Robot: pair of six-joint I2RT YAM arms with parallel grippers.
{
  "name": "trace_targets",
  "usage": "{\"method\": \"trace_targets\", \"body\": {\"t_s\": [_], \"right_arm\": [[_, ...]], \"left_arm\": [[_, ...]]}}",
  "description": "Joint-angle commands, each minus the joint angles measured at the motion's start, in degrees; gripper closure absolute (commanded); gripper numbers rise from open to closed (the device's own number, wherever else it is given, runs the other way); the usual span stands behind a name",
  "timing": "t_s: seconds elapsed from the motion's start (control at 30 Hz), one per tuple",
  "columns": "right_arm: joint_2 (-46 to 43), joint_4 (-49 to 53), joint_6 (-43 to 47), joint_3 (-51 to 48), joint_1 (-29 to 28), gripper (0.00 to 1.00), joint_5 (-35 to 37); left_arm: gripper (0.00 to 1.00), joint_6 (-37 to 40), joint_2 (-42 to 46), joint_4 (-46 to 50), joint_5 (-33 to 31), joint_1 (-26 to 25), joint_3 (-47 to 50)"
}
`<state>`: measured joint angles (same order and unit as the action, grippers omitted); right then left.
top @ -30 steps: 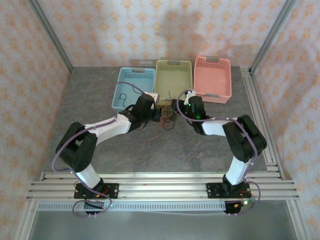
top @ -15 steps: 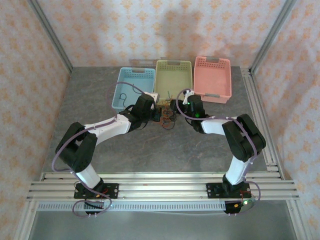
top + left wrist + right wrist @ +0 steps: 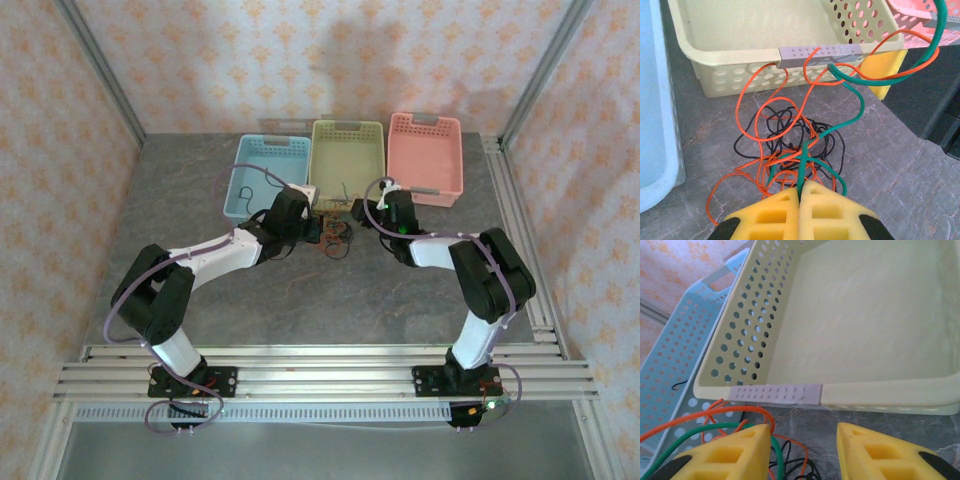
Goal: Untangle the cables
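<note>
Grey stone tabletop point(image 3: 300, 300), cables point(image 3: 790, 145) heaped in a knot just before yellow-green basket point(image 3: 730, 56); left gripper point(image 3: 801, 186) pinched shut on green strand point(image 3: 860, 107), right gripper point(image 3: 802, 430) parted, gripping nothing. Most untangling left, seemingly.

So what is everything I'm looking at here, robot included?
blue basket: one, light blue, far left of the row
yellow-green basket: one, pale yellow-green, middle of the row
pink basket: one, pink, far right of the row
cables: one tangle, orange, green and black strands, on the table before the yellow-green basket
table: one, grey marbled
rails: silver, near edge
left arm, right arm: two, white and black, purple hoses
left gripper: yellow fingers, shut on the green cable
right gripper: yellow fingers, open, orange and green strands beside one finger
</note>
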<state>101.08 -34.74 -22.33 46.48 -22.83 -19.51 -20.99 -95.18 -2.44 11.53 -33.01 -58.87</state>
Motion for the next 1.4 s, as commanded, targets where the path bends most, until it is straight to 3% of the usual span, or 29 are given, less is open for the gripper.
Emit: {"method": "trace_targets", "body": {"t_s": [0.0,0.37,0.73,0.87,1.03,1.17,1.2,1.27,1.37], "right_arm": [[-0.5,-1.7,-2.0,-0.7,-0.5,0.6,-3.5],[-1.1,-8.6,-3.9,-4.2,-0.9,0.6,-7.3],[0.9,-5.5,-3.8,-1.5,-1.8,0.64,-9.3],[1.2,-4.4,-3.6,-1.0,-1.9,0.72,-9.6],[-0.7,-4.7,-1.1,-2.1,-2.3,1.0,-7.4],[-4.4,-8.1,2.1,-5.9,-2.2,1.0,-2.6],[-5.0,-9.5,3.0,-6.9,-2.3,1.0,-2.1],[-5.9,-12.9,4.3,-8.9,-2.3,1.0,-1.2],[-6.2,-15.9,5.1,-10.3,-2.3,1.0,-0.7]], "left_arm": [[1.0,-0.2,0.7,0.0,-0.7,-0.1,-1.2],[1.0,-0.2,0.5,0.0,-0.5,-0.1,-1.3],[1.0,-0.2,0.6,-0.1,-0.5,-0.1,-1.2],[1.0,-0.3,0.7,-0.1,-0.4,-0.2,-1.2],[1.0,-0.2,0.6,-0.2,-0.3,-0.1,-1.2],[1.0,-0.1,0.7,-0.4,-0.2,-0.1,-1.1],[0.91,-0.2,0.7,-0.4,-0.2,-0.1,-1.1],[0.63,-0.4,0.9,-0.7,-0.2,-0.1,-0.8],[0.46,-0.4,1.2,-1.3,-0.3,-0.2,-0.4]]}}
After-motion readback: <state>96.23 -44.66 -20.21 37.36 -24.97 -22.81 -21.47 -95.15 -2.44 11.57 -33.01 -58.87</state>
